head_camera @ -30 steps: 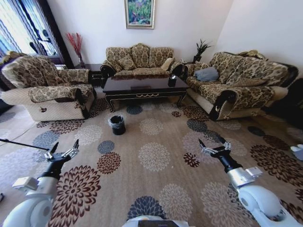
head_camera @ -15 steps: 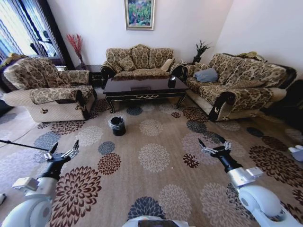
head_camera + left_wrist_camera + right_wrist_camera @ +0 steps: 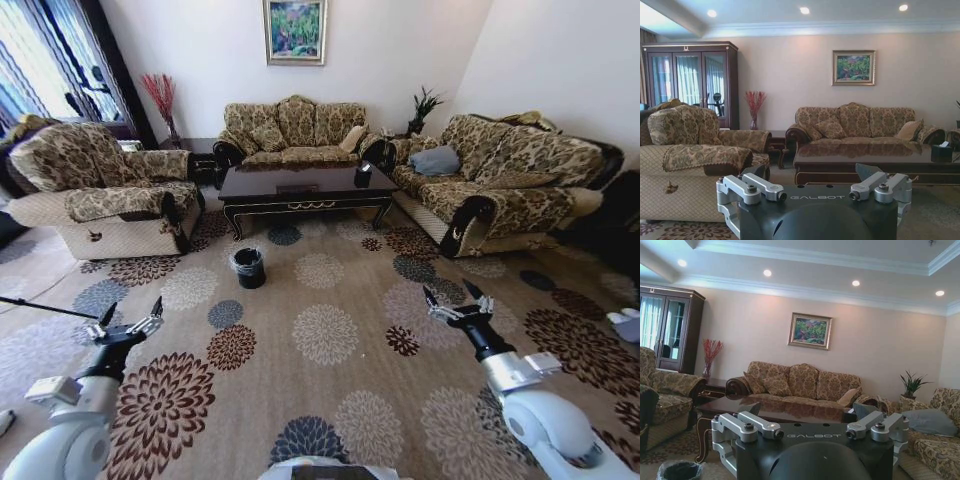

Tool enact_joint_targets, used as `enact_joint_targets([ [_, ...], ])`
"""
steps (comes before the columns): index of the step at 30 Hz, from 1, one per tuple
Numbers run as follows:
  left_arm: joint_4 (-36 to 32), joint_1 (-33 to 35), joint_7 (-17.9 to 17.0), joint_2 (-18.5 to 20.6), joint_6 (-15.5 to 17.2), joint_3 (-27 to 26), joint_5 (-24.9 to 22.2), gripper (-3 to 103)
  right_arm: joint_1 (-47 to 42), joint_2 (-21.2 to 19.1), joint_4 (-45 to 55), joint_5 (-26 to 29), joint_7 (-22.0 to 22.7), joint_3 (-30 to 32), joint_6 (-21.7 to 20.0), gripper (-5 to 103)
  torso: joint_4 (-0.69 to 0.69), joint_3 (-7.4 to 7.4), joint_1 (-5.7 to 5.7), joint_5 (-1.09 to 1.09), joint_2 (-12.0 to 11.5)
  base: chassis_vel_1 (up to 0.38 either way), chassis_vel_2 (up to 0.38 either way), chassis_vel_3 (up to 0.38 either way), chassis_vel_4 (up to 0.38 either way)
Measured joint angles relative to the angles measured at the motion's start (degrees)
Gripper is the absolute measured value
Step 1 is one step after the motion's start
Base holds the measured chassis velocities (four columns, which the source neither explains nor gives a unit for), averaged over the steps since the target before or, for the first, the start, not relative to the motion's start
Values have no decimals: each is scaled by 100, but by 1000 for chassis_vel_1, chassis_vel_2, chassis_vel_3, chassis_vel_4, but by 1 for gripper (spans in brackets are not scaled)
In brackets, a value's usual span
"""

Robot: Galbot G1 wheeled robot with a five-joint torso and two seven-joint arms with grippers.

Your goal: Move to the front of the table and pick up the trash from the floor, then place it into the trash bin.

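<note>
The dark glossy table [image 3: 300, 186] stands at the far side of the room, in front of the sofa. The black trash bin [image 3: 248, 267] with its clear liner sits on the patterned floor [image 3: 325, 330], a little short of the table's left end. My left gripper [image 3: 128, 322] hangs open over the carpet at the near left. My right gripper [image 3: 455, 303] is open at the near right, and both are empty. The left wrist view shows the open left gripper [image 3: 815, 189] and the table [image 3: 865, 160] beyond it. The right wrist view shows the right gripper [image 3: 815, 429], the table [image 3: 775, 412] and the bin [image 3: 680, 471]. The trash is out of view.
An armchair [image 3: 110, 195] stands at the left, a sofa [image 3: 290, 125] behind the table and another sofa [image 3: 500, 180] at the right. A black box [image 3: 363, 172] sits on the table. A small white object [image 3: 625, 325] lies at the right edge. Wide carpet separates me from the table.
The whole head picture has shifted slightly, so the camera has moved a little. Both arms keep the same open pose, and nothing in the room has moved.
</note>
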Motion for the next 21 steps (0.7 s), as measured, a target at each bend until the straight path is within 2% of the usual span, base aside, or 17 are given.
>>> enact_joint_targets([
  [7, 7, 40, -3, 8, -15, -37, 5, 100, -19, 0, 9, -14, -146, 7, 34, 100, 0, -12, -10, 0, -19, 0, 0, 0, 0],
  [21, 6, 43, -5, 9, -23, -43, 5, 100, -21, 1, 5, -23, -158, 7, 35, 100, 0, -27, -22, 0, -47, 0, 0, 0, 0],
])
